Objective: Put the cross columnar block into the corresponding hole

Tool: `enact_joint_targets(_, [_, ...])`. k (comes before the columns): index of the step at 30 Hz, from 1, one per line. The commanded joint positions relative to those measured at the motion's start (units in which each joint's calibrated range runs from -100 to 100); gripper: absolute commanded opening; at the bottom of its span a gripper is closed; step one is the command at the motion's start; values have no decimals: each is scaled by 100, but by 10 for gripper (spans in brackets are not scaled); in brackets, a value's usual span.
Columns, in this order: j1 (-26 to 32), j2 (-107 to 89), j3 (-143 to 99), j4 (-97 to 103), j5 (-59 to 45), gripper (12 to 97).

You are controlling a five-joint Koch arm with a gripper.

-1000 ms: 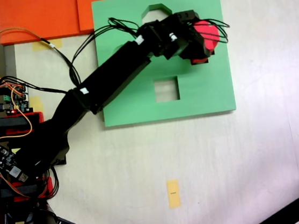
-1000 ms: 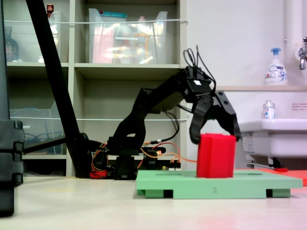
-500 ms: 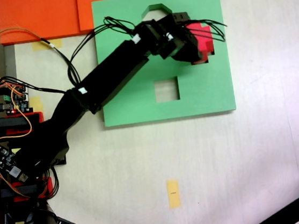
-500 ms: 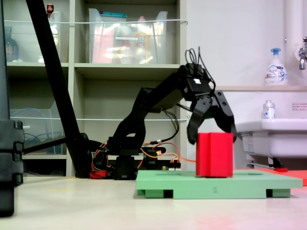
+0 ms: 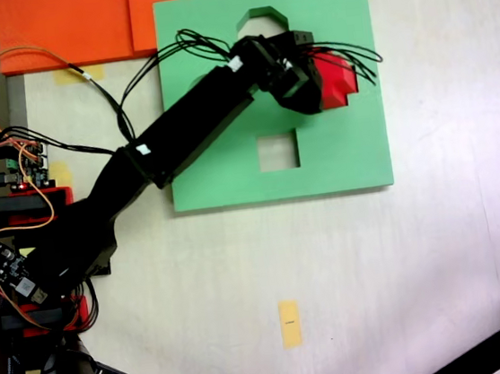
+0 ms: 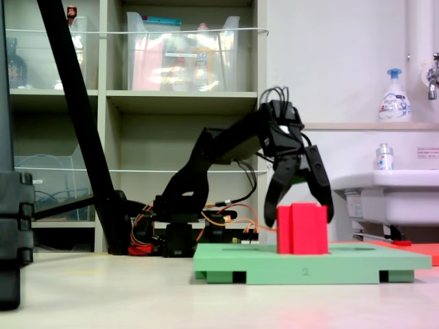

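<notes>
Low down, the black gripper [image 6: 298, 211] stands with its two jaws spread apart, one on each side of the small bright red foam block with the plus-shaped cross-section [image 6: 302, 228], their tips level with the block's upper part and gripping its sides; in the fixed view from above the gripper [image 5: 309, 90] covers the left part of the red block [image 5: 335, 80]; the block stands upright, sunk partly into the flat light-green square foam board [image 6: 312, 262] at its right-hand cutout, which it hides; the board [image 5: 229, 162] lies on the pale table [image 5: 375, 254], with a square cutout [image 5: 278, 150] below the arm and an octagonal one [image 5: 258, 16] at the top edge; an orange foam sheet [image 5: 69, 27] touches the board's upper left corner.
</notes>
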Motion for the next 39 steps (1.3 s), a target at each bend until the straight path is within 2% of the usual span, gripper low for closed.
enact_joint_targets(1, [0, -97, 180, -232, 44, 403])
enact_joint_targets(8, [5, 1, 190, -146, 15, 403])
enact_joint_targets(13, [-24, 29, 200, 269, -855, 400])
enact_joint_targets(17, [-24, 113, 190, 307, -1050, 403])
enact_joint_targets(23, [-10, 57, 200, 269, -1001, 543])
enact_joint_targets(26, [0, -320, 200, 76, -928, 633])
enact_joint_targets(32, [-15, -1591, 190, -406, -972, 637])
enact_joint_targets(33, [-24, -1940, 190, -502, -1031, 666])
enact_joint_targets(34, [-39, -2331, 190, -588, -1162, 695])
enact_joint_targets(39, [-147, -4775, 200, -502, -2593, 691])
